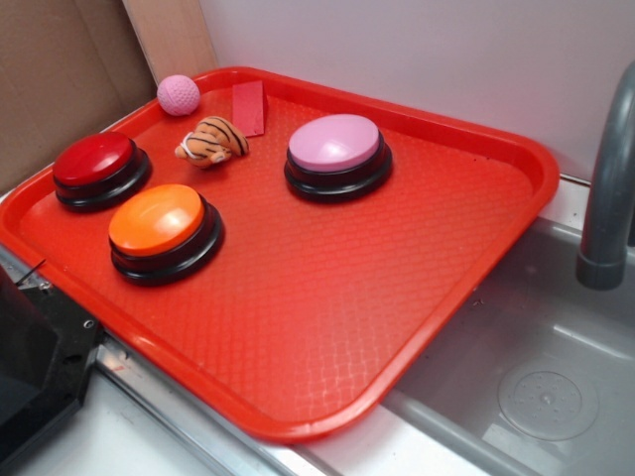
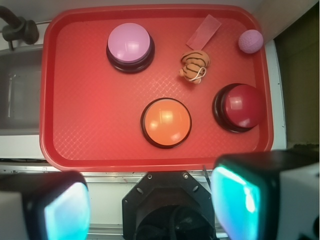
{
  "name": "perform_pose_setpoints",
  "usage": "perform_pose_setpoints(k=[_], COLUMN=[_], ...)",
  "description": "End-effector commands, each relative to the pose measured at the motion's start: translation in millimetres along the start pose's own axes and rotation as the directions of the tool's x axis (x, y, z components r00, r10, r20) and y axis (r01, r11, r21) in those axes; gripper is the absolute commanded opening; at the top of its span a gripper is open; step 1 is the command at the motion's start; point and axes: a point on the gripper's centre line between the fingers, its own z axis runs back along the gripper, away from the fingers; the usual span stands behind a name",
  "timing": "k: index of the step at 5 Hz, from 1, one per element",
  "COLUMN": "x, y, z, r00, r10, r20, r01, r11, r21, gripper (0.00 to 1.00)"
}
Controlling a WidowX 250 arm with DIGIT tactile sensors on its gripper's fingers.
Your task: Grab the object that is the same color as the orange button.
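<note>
tgt: small orange striped plush tiger toy [image 2: 195,66] nr tray [image 2: 90,150] far edge, right of ctr | my gripper [image 2: 150,207] spread wide, empty, off near edge | reach fwd past glossy orange dome button [image 2: 166,122]

Setting: toy or mock kitchen sink unit used as a robot test station. Evidence: a grey moulded sink basin [image 1: 541,367] with a round drain pattern sits beside the red tray [image 1: 327,327]; a grey faucet spout [image 1: 607,188] curves over the basin. A metal rim edges the surface [image 1: 149,436] under the tray. Plain white wall [image 1: 417,50] behind; brown cardboard panel [image 1: 60,69] and a light wooden board [image 1: 174,35] prop up the far corner, which points to a staged setup, not a lived-in home kitchen.
</note>
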Motion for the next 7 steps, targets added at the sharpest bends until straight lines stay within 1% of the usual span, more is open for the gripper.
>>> perform_pose_setpoints(k=[1, 2, 3, 4, 5, 6, 7], x=[0.0, 18.0, 28.6, 44.6, 67.8, 84.5, 96.0], y=[0.0, 12.3, 24.4, 43.5, 68.5, 92.7, 109.0], z=[0.0, -6.8, -18.4, -35.8, -58.7, -84.3, -111.6], r00=[1.000, 0.985, 0.946, 0.885, 0.804, 0.734, 0.673], r10=[0.000, 0.168, 0.318, 0.456, 0.569, 0.642, 0.697], r20=[0.000, 0.046, 0.063, 0.097, 0.172, 0.221, 0.248], r01=[0.000, -0.167, -0.319, -0.457, -0.575, -0.660, -0.718], r11=[1.000, 0.986, 0.948, 0.889, 0.818, 0.752, 0.696], r21=[0.000, -0.020, -0.007, -0.016, -0.017, 0.005, -0.005], gripper=[1.00, 1.00, 1.00, 1.00, 1.00, 1.00, 1.00])
